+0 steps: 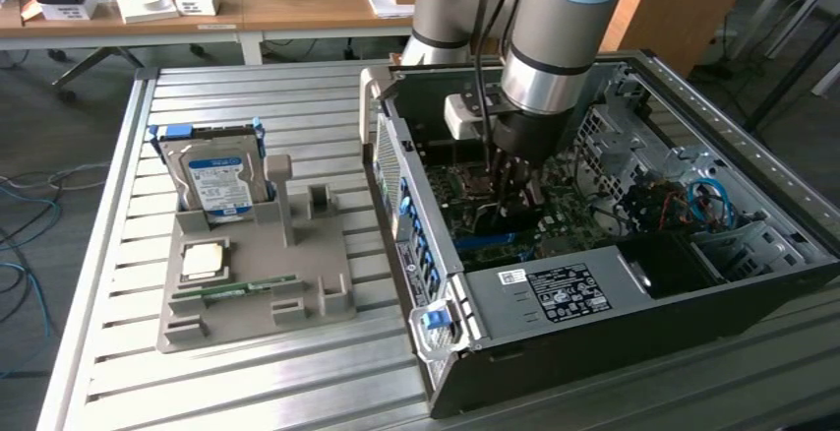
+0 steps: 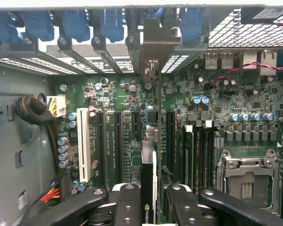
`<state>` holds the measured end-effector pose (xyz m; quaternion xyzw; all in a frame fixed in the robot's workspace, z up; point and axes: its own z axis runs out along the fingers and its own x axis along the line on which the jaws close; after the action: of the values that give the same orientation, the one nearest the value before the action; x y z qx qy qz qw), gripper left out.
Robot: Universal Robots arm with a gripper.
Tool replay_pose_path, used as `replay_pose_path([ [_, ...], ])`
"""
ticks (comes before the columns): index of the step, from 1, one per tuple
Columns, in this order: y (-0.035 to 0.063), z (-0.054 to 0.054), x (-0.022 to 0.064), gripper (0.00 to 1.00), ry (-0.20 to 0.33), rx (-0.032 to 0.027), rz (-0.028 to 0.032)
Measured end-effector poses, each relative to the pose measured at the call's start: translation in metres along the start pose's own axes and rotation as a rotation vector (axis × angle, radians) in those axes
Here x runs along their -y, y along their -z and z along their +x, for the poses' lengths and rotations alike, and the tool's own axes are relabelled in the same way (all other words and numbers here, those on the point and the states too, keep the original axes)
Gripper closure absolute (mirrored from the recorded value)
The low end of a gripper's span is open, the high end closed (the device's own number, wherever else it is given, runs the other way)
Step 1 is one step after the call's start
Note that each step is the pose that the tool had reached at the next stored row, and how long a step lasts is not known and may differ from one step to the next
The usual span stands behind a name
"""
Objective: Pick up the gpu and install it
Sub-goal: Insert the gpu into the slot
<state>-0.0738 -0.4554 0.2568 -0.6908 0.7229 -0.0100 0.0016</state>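
A lab of wooden desks backs the slatted metal table (image 1: 263, 87), where an open PC case (image 1: 630, 323) stands along the edge at the exterior view's right. My gripper (image 2: 152, 190) is down inside it, jaws pinching the gpu (image 2: 147, 169) by its two faces. The card hangs edge-on over the motherboard (image 2: 108, 94), among the black expansion slots (image 2: 120, 141); which slot it lines up with, I cannot tell. Misalignment is the danger, I judge: a slight tilt would land the connector on a slot wall or nearby capacitors (image 2: 200, 100), and the far end could snag the rear frame (image 2: 108, 52). Pressed hard, the thin card may slide in the pinch. The hard drive (image 1: 216, 180) sits in the parts tray (image 1: 315, 303) towards the opposite edge.
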Motion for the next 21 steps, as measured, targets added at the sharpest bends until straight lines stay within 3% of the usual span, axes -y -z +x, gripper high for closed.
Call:
replay_pose_path([
  [21, -0.0018, 0.0001, -0.0008, 0.74, 0.000, 0.0004, 0.0026],
])
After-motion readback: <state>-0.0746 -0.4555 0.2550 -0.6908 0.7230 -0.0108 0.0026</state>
